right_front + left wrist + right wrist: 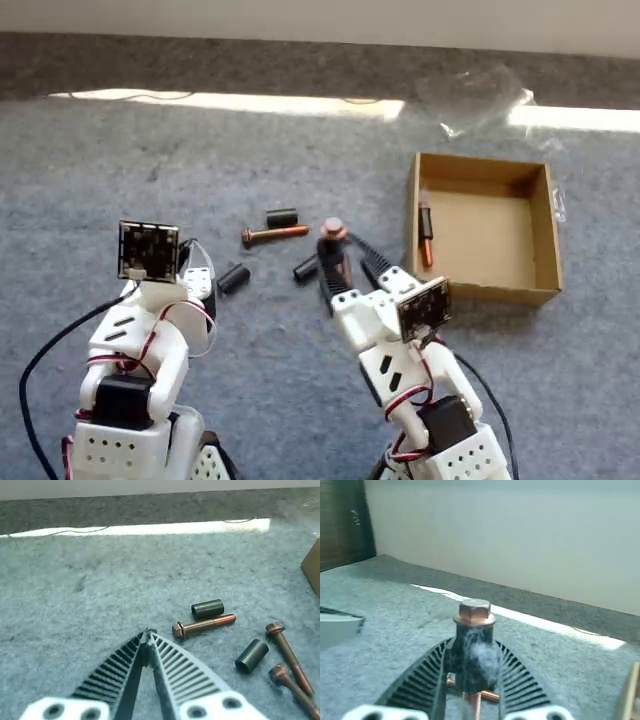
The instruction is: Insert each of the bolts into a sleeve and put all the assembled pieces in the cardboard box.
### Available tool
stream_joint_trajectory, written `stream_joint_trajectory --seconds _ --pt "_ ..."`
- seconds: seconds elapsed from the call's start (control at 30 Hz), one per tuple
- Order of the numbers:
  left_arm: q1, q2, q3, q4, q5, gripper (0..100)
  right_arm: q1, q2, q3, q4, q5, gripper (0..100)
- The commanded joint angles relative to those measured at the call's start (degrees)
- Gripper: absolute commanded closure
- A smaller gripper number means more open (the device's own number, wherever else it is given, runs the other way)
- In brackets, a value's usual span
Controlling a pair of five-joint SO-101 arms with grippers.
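My right gripper [472, 667] is shut on a dark sleeve [472, 657], held upright with a copper bolt [474, 612] standing in it, head on top. From above, the same gripper [338, 252] and bolt head [333, 228] are just left of the cardboard box [540, 235]. One assembled piece [426, 236] lies in the box by its left wall. My left gripper [148, 633] is shut and empty, well above the carpet. Ahead of it lie a loose bolt [202, 625] and a sleeve [207, 609], with another sleeve [251, 656] and two more bolts [287, 650] to the side.
From above, the loose bolt [275, 234] and sleeves [282, 217] [233, 278] [306, 268] lie on the grey carpet between the two arms. A clear plastic bag [470, 100] lies beyond the box. A bright strip of light crosses the far carpet.
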Motion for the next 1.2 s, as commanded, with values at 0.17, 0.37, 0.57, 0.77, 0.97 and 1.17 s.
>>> stream_joint_trajectory --seconds 0.17,0.37,0.57,0.77,0.97,1.17 --pt "-5.2 -0.3 2.7 -0.1 -0.3 100 8.2 -0.2 2.7 2.6 0.6 99.4" --pt "-5.2 -0.3 4.7 -0.2 -0.4 100 11.9 -0.1 -7.9 12.6 0.6 99.4" --pt "-5.2 -0.3 7.5 -0.3 -0.4 100 16.6 0.0 -16.7 18.6 0.7 99.4" --pt "-5.5 -0.3 7.5 0.1 -0.4 100 20.4 11.2 -29.1 22.8 0.7 99.5" --pt "-5.5 -0.3 7.5 0.2 -0.4 100 26.4 32.5 -41.6 22.9 0.8 99.5" --pt "-5.5 -0.3 7.6 0.2 -0.4 100 32.6 51.8 -52.1 22.8 0.8 99.4"
